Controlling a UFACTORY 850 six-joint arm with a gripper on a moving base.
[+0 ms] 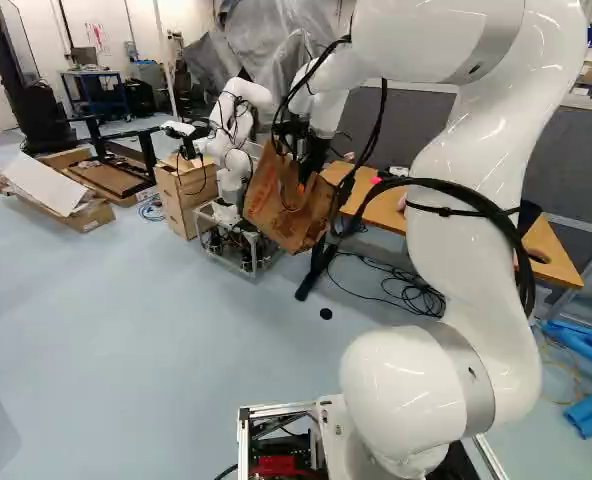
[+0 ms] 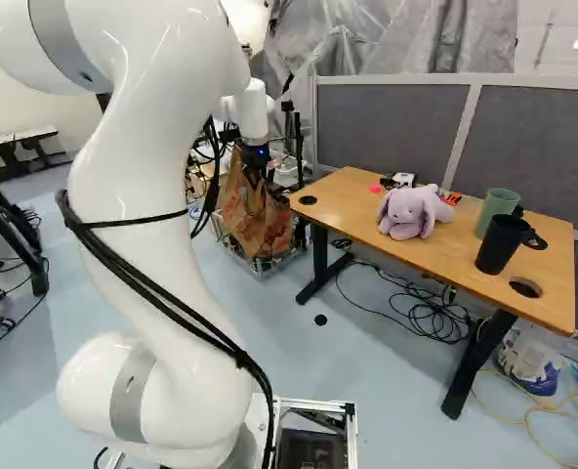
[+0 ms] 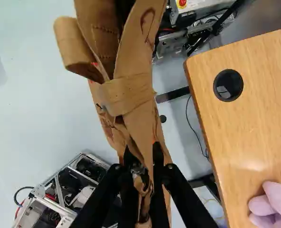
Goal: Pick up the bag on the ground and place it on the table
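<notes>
The brown paper bag point(image 1: 288, 205) hangs off the floor, tilted, left of the table in both base views. My gripper point(image 1: 304, 160) is above it in the left base view; the right base view shows the gripper point(image 2: 257, 164) there too. In the wrist view my gripper point(image 3: 143, 175) is shut on the bag's folded brown paper point(image 3: 135, 102), which passes between the two fingers. The wooden table point(image 2: 343, 195) stands beside the bag, and its corner shows beside the gripper in the wrist view. The fingertips are partly hidden by paper.
On the table are a purple plush toy point(image 2: 408, 212), a green mug point(image 2: 496, 207), a black mug point(image 2: 501, 244) and small items. Cables point(image 2: 431, 313) lie beneath it. Another robot point(image 1: 232, 135) stands behind the bag, near cardboard boxes point(image 1: 184, 195). Grey partitions point(image 2: 392, 122) rise behind the table.
</notes>
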